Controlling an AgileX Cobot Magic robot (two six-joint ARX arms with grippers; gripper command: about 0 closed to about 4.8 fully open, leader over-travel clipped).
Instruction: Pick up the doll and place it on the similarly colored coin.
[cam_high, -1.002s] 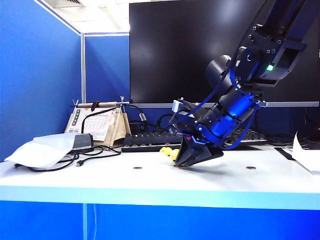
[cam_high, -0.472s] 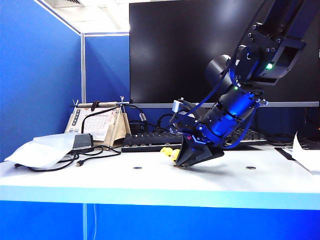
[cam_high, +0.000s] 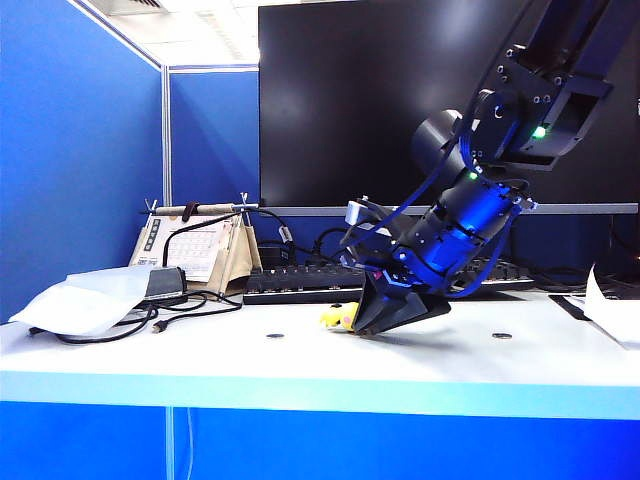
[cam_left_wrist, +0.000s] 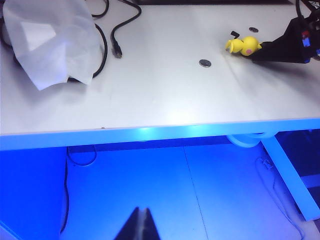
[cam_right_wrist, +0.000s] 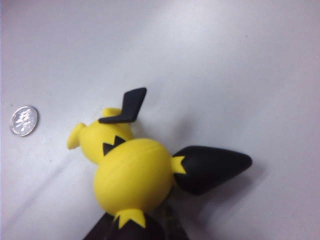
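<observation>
The yellow doll (cam_right_wrist: 132, 180) lies on the white table (cam_high: 200, 355), black ear tips spread; it also shows as the doll (cam_high: 338, 317) and the doll (cam_left_wrist: 243, 46). My right gripper (cam_high: 362, 322) slants down with its tips at the doll's head. One black ear runs into the dark jaws of the right gripper (cam_right_wrist: 145, 234), and I cannot make out whether they still pinch it. The coin is hidden; only grey coins show. My left gripper (cam_left_wrist: 141, 212) hangs shut and empty beyond the table's front edge.
A grey coin (cam_right_wrist: 23, 120) lies close beside the doll, and other grey coins (cam_high: 275, 335) (cam_high: 502, 335) sit on the table. A keyboard (cam_high: 300, 283) and a monitor (cam_high: 400, 100) stand behind. A white bag (cam_left_wrist: 50, 42) and cables (cam_left_wrist: 117, 30) lie at the left.
The doll has dropped from just above the table down onto it at the right gripper's tips. Neither arm has moved noticeably.
</observation>
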